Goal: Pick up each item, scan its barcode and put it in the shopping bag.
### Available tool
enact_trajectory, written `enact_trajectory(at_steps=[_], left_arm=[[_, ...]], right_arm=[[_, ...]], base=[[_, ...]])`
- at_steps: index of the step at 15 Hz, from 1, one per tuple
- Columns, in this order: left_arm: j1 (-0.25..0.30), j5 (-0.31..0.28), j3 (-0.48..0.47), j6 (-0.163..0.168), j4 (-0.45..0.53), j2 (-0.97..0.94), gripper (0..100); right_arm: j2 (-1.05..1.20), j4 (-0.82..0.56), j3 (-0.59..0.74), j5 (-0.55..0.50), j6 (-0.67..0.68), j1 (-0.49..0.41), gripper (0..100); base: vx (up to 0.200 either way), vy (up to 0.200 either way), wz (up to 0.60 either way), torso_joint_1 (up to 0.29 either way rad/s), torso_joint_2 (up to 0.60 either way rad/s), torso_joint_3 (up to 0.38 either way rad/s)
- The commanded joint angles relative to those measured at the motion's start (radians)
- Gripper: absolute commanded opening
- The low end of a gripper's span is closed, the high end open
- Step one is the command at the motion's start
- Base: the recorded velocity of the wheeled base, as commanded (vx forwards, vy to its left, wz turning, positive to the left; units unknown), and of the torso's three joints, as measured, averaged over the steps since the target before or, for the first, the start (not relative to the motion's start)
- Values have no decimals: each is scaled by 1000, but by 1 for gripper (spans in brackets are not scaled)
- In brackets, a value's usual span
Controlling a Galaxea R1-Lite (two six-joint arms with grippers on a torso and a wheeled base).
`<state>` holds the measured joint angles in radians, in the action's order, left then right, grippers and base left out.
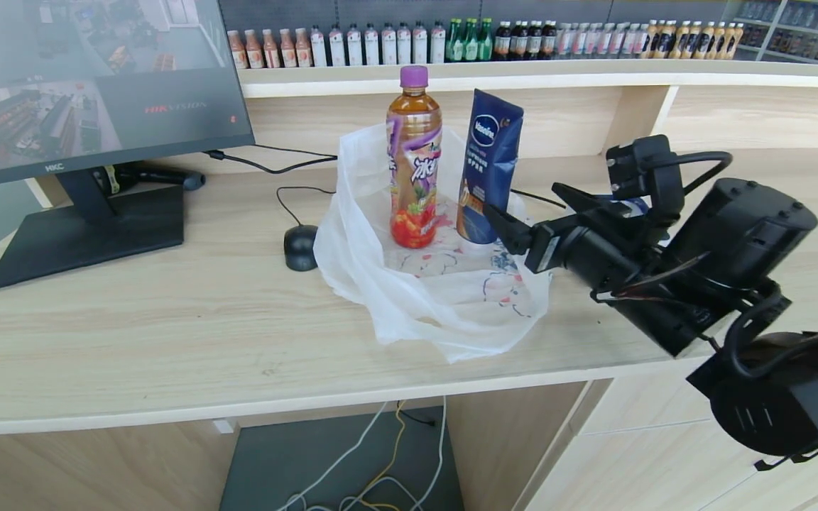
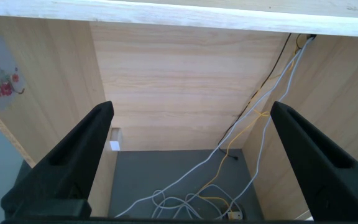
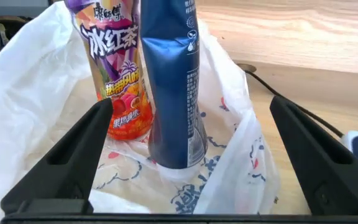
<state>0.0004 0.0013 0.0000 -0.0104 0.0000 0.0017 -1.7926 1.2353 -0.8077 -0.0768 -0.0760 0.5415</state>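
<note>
- Right gripper hangs with jaws wide apart just beside the blue tube; left gripper, also spread, sits below the counter.
- Tube stands upright on its cap inside the shopping bag, long axis vertical, crimped end up, beside the bottle.
- Likely soft, light and smooth: hold it mid-body, gently.

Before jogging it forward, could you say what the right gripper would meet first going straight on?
Probably the blue tube standing in the shopping bag, centred ahead of the open right gripper; depth is unclear.
</note>
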Motion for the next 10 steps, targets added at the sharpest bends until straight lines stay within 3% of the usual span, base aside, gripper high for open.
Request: enact_trajectory(at_steps=[1, 7, 10], left_arm=[[0, 0, 0, 0, 0, 0, 100], [1, 0, 0, 0, 0, 0, 100], [1, 0, 0, 0, 0, 0, 100]], right_arm=[[134, 32, 127, 0, -1, 8, 100], [297, 191, 521, -83, 58, 51, 100], [337, 335, 808, -81, 67, 52, 100]], base=[[0, 0, 0, 0, 0, 0], [0, 0, 0, 0, 0, 0], [0, 0, 0, 0, 0, 0]])
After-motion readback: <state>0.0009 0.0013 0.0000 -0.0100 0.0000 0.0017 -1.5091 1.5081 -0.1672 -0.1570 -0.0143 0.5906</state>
